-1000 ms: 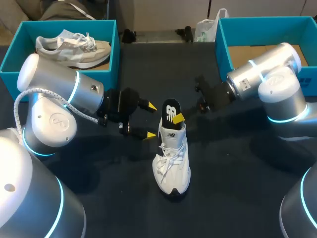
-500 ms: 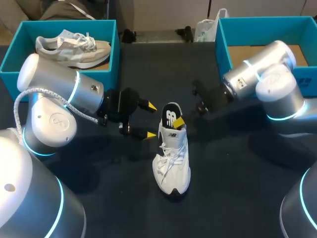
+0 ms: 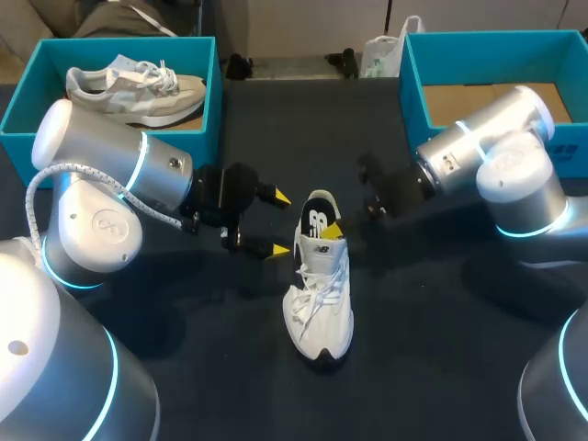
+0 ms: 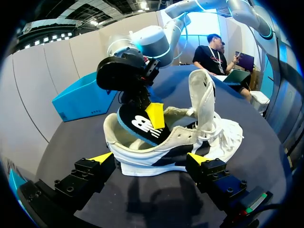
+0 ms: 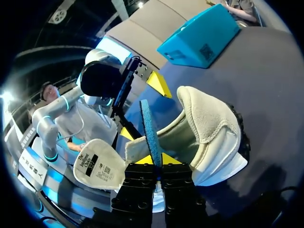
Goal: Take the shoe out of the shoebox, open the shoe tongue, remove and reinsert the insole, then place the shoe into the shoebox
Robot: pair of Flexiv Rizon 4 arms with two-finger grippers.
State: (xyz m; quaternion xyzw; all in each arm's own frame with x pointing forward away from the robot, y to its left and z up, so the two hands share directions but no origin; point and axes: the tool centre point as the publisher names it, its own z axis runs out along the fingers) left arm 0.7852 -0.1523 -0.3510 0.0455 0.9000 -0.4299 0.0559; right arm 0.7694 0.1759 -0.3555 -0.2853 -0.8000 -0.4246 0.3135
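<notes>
Evidently the right gripper pinches the insole to slide it through the shoe opening; the left gripper sits spread wide, just left.

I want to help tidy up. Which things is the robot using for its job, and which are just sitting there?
In the job: white shoe on the table; insole, pinched by the right gripper; open left gripper beside the shoe; right teal box.
Just lying about: grey shoe, in the left teal box.

Insole front end inside shoe
</notes>
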